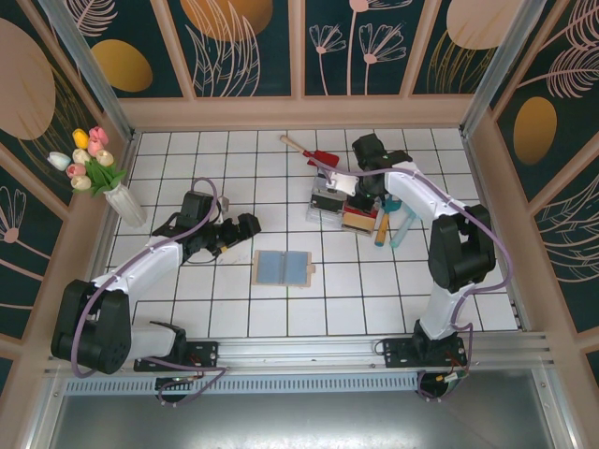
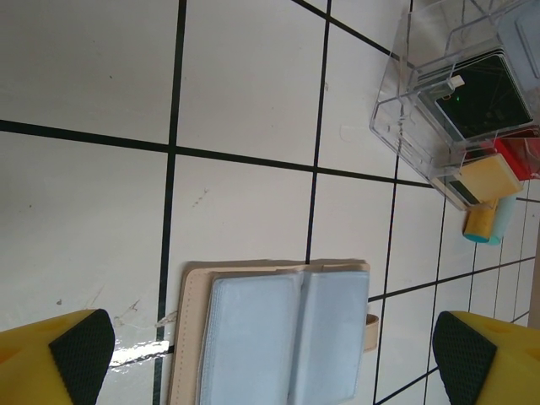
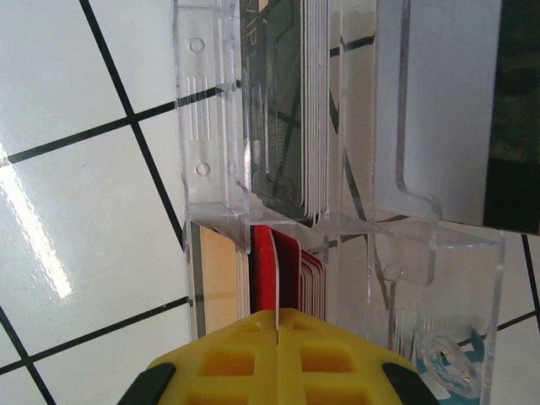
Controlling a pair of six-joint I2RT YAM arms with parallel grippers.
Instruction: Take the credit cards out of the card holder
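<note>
Left wrist view: the left hand (image 2: 272, 346) hangs released, its yellow fingers spread wide with the black pads (image 2: 80, 350) at either lower corner. Directly under the gap lies the card holder (image 2: 278, 337), spread open flat on the white tiled tabletop (image 2: 245, 84). Its tan cover frames the blue-grey pockets, which face up. No finger touches it.

In the right wrist view, the right hand (image 3: 277, 337) is clenched, its two yellow fingers pressed together at a single seam. That seam points straight at the edge of the red cards (image 3: 268, 261), which stand upright in the nearest compartment of a clear tray (image 3: 207, 101). Whether a card is pinched in the seam, I cannot tell. In the next compartment beyond stand the dark cards (image 3: 278, 126), also on edge.

From the top external view, the card holder sits between the two arms, just beside the left hand on its right. The tray with the cards lies farther back and to the right, apart from the holder. A red toy shovel (image 1: 314, 154) lies behind the tray, and a vase (image 1: 126, 204) of tulips stands at the far left.
</note>
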